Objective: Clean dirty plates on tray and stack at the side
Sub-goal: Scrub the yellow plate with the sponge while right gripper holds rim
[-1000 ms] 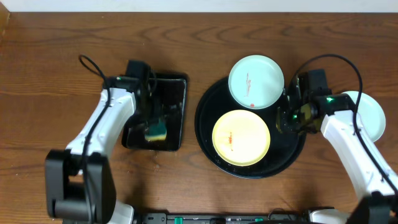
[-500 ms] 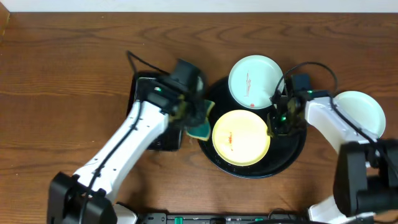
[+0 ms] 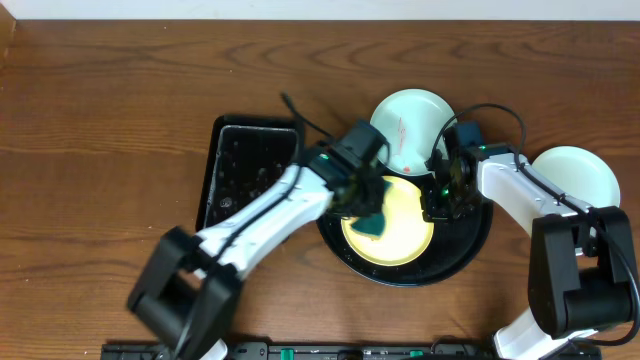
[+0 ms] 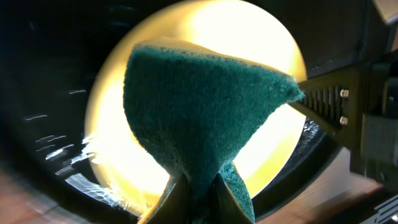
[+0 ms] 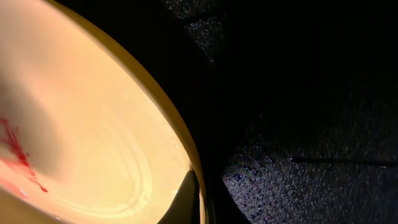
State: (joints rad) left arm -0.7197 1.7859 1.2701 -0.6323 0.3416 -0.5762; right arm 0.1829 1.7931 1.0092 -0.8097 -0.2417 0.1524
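The pale yellow plate (image 3: 400, 232) lies in the round black tray (image 3: 470, 240). My left gripper (image 3: 372, 215) is shut on a green sponge (image 4: 199, 106) and holds it above the plate. My right gripper (image 3: 436, 200) is shut on the yellow plate's right rim (image 5: 180, 134), one finger inside and one outside. A red smear (image 5: 15, 149) shows on the plate in the right wrist view. A pale blue-white plate (image 3: 412, 115) with a red smear leans on the tray's far rim. Another pale plate (image 3: 580, 175) lies on the table to the right.
A rectangular black tray (image 3: 245, 160) sits left of the round tray. The two arms meet closely over the round tray. Bare wooden table (image 3: 100, 120) lies to the far left and at the back.
My left arm has carried the sponge from the rectangular tray rightward to above the yellow plate. My right gripper has moved left and closed on the plate's right rim.
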